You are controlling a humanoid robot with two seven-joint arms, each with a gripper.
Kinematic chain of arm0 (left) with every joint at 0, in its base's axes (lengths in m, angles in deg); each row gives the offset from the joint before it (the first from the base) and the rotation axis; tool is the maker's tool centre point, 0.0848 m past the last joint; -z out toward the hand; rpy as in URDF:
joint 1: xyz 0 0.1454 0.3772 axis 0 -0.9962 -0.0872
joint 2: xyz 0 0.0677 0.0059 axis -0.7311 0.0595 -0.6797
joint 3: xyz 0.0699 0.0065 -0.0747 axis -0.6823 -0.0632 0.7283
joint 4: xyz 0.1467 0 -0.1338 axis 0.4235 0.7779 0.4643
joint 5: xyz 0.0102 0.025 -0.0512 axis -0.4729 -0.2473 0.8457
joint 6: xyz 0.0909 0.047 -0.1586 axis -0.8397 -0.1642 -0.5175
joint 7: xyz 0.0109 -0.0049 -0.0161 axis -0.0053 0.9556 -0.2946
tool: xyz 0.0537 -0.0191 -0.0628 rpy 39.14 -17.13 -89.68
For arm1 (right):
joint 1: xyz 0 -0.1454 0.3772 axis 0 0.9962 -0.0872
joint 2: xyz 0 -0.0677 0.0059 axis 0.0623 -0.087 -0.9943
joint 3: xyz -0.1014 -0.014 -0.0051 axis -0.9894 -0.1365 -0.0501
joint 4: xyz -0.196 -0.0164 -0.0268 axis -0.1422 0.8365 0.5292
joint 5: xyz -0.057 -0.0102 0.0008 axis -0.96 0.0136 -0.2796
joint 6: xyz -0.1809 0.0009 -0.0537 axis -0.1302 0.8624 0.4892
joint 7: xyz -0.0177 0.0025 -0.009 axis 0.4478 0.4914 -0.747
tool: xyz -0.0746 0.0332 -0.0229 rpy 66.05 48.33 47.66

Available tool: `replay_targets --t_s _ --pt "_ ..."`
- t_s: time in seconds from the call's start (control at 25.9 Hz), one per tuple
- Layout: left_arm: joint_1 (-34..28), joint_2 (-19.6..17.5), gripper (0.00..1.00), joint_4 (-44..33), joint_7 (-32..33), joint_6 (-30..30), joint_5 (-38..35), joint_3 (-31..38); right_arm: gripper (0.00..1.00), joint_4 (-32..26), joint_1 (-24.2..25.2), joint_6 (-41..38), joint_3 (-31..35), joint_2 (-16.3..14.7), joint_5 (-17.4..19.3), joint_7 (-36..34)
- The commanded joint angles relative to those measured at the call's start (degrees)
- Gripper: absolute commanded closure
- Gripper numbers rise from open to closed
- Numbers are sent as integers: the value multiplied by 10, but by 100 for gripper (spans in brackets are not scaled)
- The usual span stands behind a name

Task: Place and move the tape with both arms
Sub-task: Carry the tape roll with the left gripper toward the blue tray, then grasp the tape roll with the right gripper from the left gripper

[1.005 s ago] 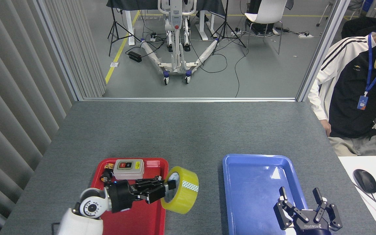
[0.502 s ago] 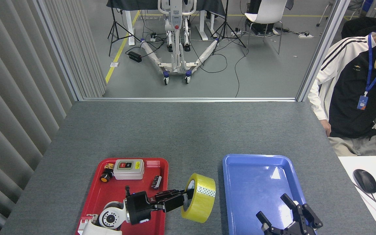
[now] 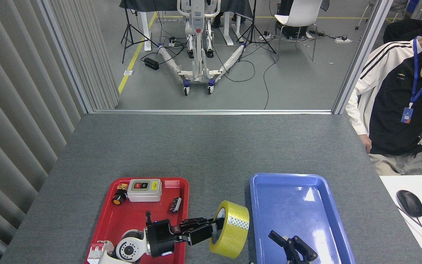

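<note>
Tape (image 3: pixel 232 229) is pinched by left gripper (image 3: pixel 214 228) at lower centre, between red tray (image 3: pixel 145 214) and blue tray (image 3: pixel 291 205), above the tabletop (image 3: pixel 211 146). Right gripper (image 3: pixel 293 247) fingers seem spread. Placing and handover remain.

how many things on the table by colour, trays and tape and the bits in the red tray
red: 1, the red tray
blue: 1, the blue tray
yellow: 1, the tape
grey: 1, the switch box
orange: 1, the round button
black: 1, the small part
white: 1, the block
total: 7
</note>
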Motion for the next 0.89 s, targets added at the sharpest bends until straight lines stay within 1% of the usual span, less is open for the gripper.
replay_targets --t_s 0.0,0.15,0.19,0.31,0.43,0.46,0.54,0.58,0.7,0.73,0.77,0.85 --pt "-1 1 100 -2 1 0 0 -12 2 -1 -10 0 -33 12 -20 2" --pt "-2 2 100 -3 1 0 0 -16 6 -1 -9 0 -56 24 -57 1" --pt "-1 2 100 -3 0 0 0 -16 10 -1 -8 0 -59 26 -64 1" --pt "-2 2 100 -2 0 0 0 -15 19 -1 -7 0 -61 37 -69 0" --pt "-5 2 100 0 0 0 -1 -14 27 -1 -7 0 -61 41 -69 0" --pt "-9 2 100 0 0 0 -1 -13 34 -1 -7 0 -61 42 -69 0" --pt "-10 2 100 -2 0 0 -1 -10 45 -1 -7 0 -62 42 -70 0" --pt "-10 1 100 -2 0 0 -1 -8 53 -1 -8 0 -63 42 -71 -1" --pt "-14 0 100 -2 0 0 -1 3 80 -1 -7 0 -63 43 -72 -1" --pt "-17 1 100 -2 0 0 -1 5 85 -1 -7 0 -63 44 -72 -1" --pt "-17 1 97 -2 0 0 -1 7 88 -1 -8 0 -63 44 -72 -1" --pt "-17 2 58 -2 0 0 0 20 95 -1 -10 0 -62 44 -72 -3"
